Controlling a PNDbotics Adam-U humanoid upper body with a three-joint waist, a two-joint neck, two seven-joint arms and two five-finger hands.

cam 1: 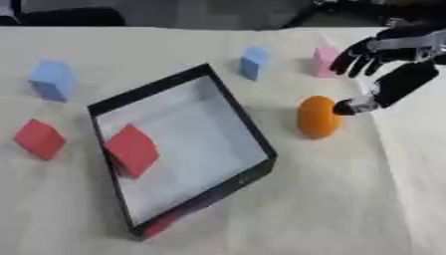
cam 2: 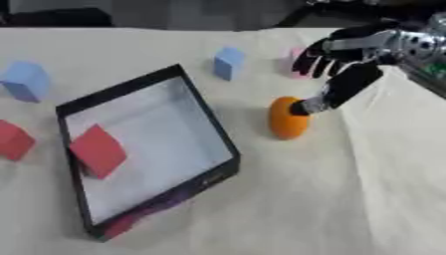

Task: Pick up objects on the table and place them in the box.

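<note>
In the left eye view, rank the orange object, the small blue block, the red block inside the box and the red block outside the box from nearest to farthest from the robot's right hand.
From the right hand:
1. Orange object, just below it, at the thumb tip.
2. Small blue block, to its left, at the far side.
3. Red block inside the box, at the box's left wall.
4. Red block outside the box, near the left edge.

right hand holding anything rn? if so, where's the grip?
Nothing is held. The right robot hand has its thumb tip hovering above the orange egg-shaped object, which rests on the table; the fingers are spread above, not closed around it.
</note>
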